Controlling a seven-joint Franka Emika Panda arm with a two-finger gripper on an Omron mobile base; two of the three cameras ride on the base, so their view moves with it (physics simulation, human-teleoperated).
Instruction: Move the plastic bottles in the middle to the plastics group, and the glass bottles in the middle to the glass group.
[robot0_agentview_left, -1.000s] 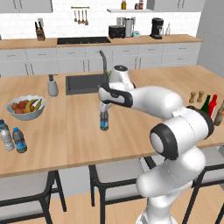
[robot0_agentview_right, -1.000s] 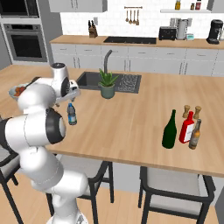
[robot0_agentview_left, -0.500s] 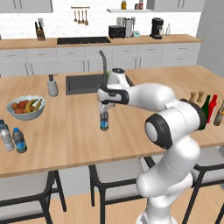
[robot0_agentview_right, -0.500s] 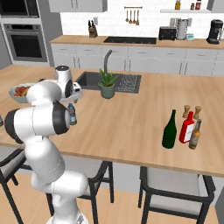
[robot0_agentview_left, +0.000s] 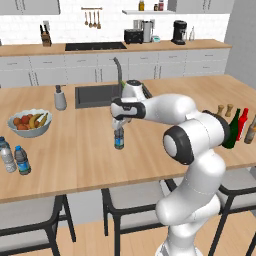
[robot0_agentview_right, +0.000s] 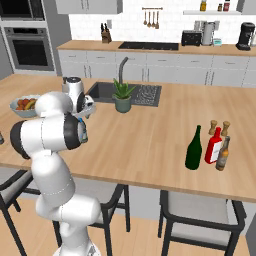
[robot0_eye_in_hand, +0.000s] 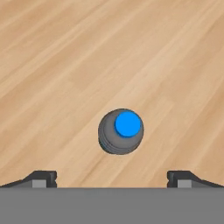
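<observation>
Your gripper (robot0_eye_in_hand: 112, 181) hangs tilted, not yet centred, above the small plastic bottle (robot0_agentview_left: 119, 138), which stands mid-counter, nearer the front edge than the sink; the fingers are spread wide, one to each side of its cap. Level the gripper and centre it over the bottle, then lower until the pads flank the body, then close squarely. The plastics group (robot0_agentview_left: 7, 156) waits by the counter's (robot0_agentview_left: 75, 165) left front edge; the green bottle (robot0_agentview_right: 193, 148) already stands beside the glass group (robot0_agentview_right: 214, 145) far right.

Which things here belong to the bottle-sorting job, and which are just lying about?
Job: small plastic bottle under the hand; green glass bottle; red bottle and brown bottle; clear water bottle.

Lying about: fruit bowl; potted plant; soap dispenser; wooden shakers.
</observation>
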